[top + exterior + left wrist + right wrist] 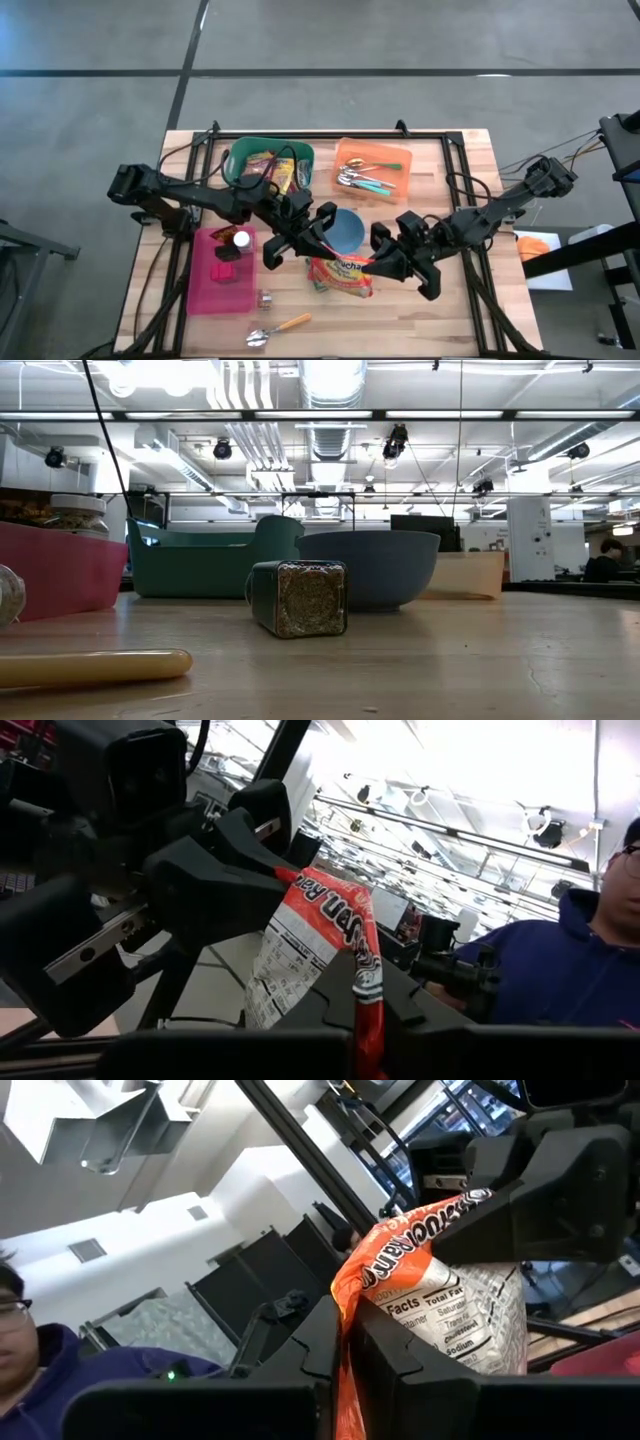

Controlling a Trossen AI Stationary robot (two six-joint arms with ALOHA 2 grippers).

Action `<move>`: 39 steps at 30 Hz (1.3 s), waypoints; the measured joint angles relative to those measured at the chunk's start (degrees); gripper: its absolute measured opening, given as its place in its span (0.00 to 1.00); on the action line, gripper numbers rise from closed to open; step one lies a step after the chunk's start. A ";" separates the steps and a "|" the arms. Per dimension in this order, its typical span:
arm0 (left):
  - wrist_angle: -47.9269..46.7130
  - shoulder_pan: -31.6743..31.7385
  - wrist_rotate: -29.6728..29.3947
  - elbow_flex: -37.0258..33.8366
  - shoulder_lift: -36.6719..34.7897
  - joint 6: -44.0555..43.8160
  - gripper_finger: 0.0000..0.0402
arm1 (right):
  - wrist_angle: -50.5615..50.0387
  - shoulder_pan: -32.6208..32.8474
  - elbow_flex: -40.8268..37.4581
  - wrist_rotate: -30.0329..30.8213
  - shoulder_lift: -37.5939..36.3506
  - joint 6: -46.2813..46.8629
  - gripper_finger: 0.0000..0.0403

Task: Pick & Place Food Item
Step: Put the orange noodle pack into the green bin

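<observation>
The left gripper [322,240] is clamped on one edge of the orange and white crinkly plastic snack packet [342,275], just below the middle of the high view, and the right gripper [377,262] is pinched shut on the opposite edge, so the packet hangs between the 2 of them. The packet sits directly below the round blue bowl [345,230] in that view. Only the wrist views show the grips closely: in the left wrist view a twisted strip of the packet [366,982] is nipped between that arm's fingers, with the other gripper holding its far end at the upper left; in the right wrist view the packet [440,1320] shows a nutrition label. A person in a blue hooded top [570,970] appears in both wrist views. The low view shows neither gripper nor packet, only a small square glass spice jar lying on its side [299,598] in front of the bowl on the wooden table [450,660].
</observation>
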 joint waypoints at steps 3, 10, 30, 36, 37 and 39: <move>-0.38 0.00 0.02 0.00 0.00 -0.24 0.00 | -1.27 0.01 0.00 0.02 -0.04 1.39 0.11; -3.39 0.42 0.03 0.00 -0.26 -3.03 0.00 | -3.50 0.00 -0.02 0.15 -0.02 0.93 0.40; -34.39 3.16 -17.94 -0.04 -15.61 -2.33 0.00 | -20.59 -0.94 -0.04 15.23 -3.74 6.00 0.71; -45.42 4.61 -27.15 -0.04 -21.48 -2.93 0.00 | -25.34 -1.38 -0.04 17.04 -3.72 9.43 0.71; -47.08 4.92 -28.41 -0.04 -22.16 -3.02 0.00 | -25.33 -1.55 -0.04 17.05 -3.72 9.32 0.71; -50.44 5.82 -30.87 -0.04 -23.68 -3.75 0.00 | -25.27 -1.60 -0.04 17.41 -3.72 8.57 0.71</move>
